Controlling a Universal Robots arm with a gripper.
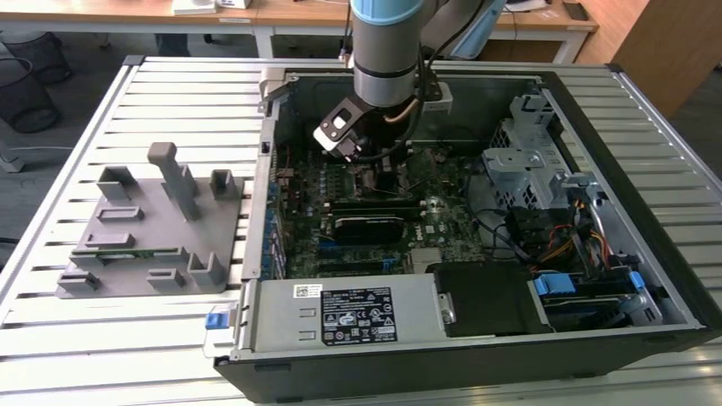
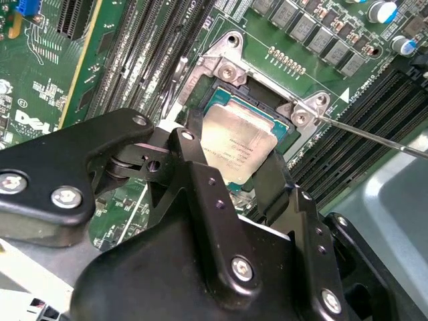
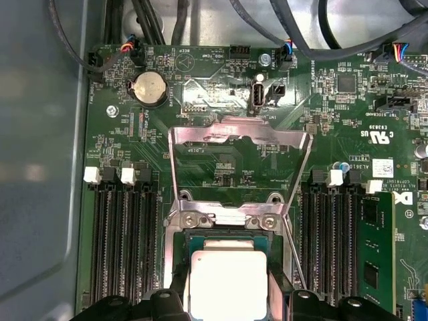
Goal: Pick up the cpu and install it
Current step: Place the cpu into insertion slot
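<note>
Two fingers (image 2: pixel 200 174) of the gripper (image 2: pixel 233 150) press on opposite edges of the cpu (image 2: pixel 237 142), so I judge it is held. It lies flat, directly over the open socket (image 3: pixel 227 219), its sides square with the frame. Beyond, the load plate (image 3: pixel 241 132) stands lifted.

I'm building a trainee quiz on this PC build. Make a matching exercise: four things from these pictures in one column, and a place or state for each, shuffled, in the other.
Things
1. cpu
2. load plate
3. grey plastic fixture
4. coin cell battery

Places or states
A. on the slatted table, outside the computer case
B. held in the gripper, over the socket
C. round, silver, in its holder on the motherboard
D. swung up, open

Pairs: 1-B, 2-D, 3-A, 4-C
</note>
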